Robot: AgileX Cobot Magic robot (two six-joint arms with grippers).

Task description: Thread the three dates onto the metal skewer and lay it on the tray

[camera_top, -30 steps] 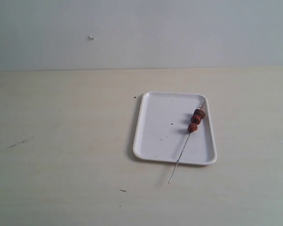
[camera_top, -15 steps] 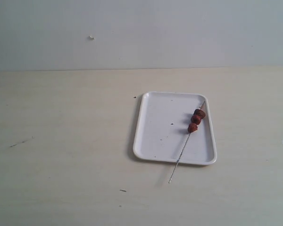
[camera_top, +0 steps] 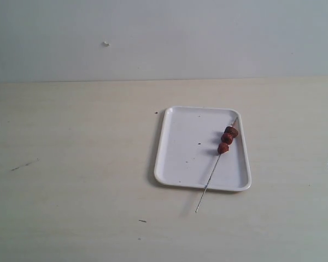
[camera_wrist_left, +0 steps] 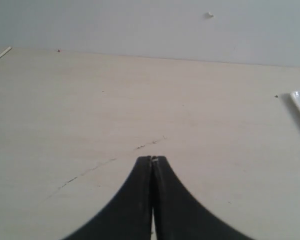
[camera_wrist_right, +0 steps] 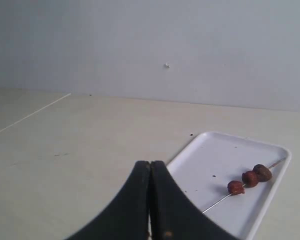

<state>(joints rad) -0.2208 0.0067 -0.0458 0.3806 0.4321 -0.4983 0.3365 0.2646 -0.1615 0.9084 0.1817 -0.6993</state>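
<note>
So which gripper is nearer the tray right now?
Right. The right gripper, shut, points past the left side of the tray, which is close ahead to its right; the left gripper, also shut, is farther off, with only the tray's corner showing in its view.

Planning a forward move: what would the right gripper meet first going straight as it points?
For the right gripper the way looks free across the table to the wall; the tray seems beside it.

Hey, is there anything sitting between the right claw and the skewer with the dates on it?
Nothing visible does. Only open table and bare tray lie between the shut right claw and the metal skewer, which rests on the tray with the three dates threaded on it.
</note>
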